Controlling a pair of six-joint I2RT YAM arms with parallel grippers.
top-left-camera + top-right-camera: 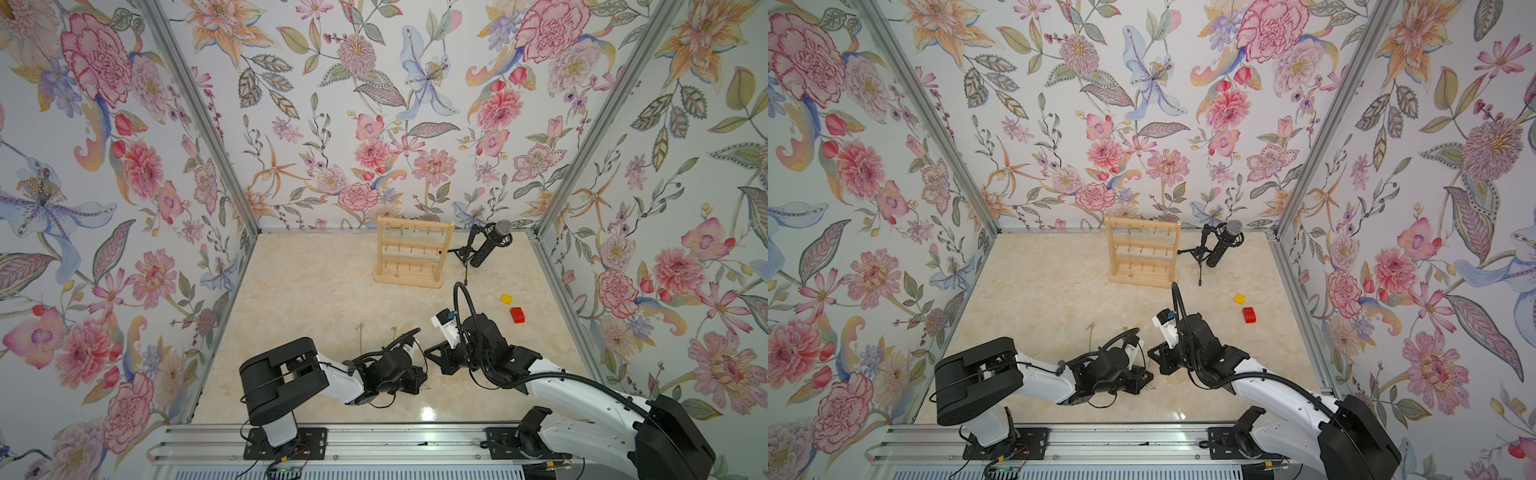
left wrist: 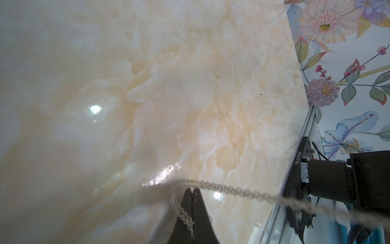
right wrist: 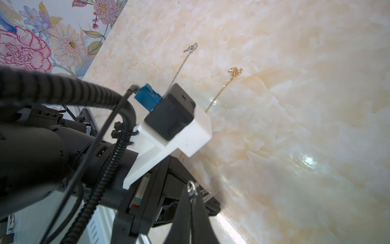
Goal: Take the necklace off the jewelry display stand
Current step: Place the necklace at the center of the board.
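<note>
The left arm reaches in low over the front of the cream marble-patterned tabletop (image 1: pixel 299 291). Its end effector (image 2: pixel 192 191) has its dark fingers pressed together on a fine silver-link necklace (image 2: pixel 221 187). In the wrist view one strand falls over a finger, and another runs back past the camera, out of focus, likely toward the other arm.

Just beyond that arm lie a thin silver chain (image 1: pixel 360 337) and a thin gold chain (image 1: pixel 394 332), each drawn out straight, side by side but apart. I judge that this layout keeps them from tangling.

Next, the right end effector (image 3: pixel 191 190) is likewise closed, pinching the small round ring at the necklace's end. Its tips sit just beside the left arm's black wrist body, low over the tabletop.

So the task's necklace is off the rack, held between the two arms at front centre, well apart from the stand. Two holds rather than one probably keep the limp chain stretched, so that it can be laid in line with the other two.

Farther back, near the rear wall, the light natural-wood jewelry display stand (image 1: pixel 409 281) is upright, with at least one thin chain hanging on its left pegs. To its right are a black microphone on a small tripod (image 1: pixel 490 243), a yellow toy brick (image 1: pixel 506 298) and a red toy brick (image 1: pixel 517 314), all away from the working spot.
</note>
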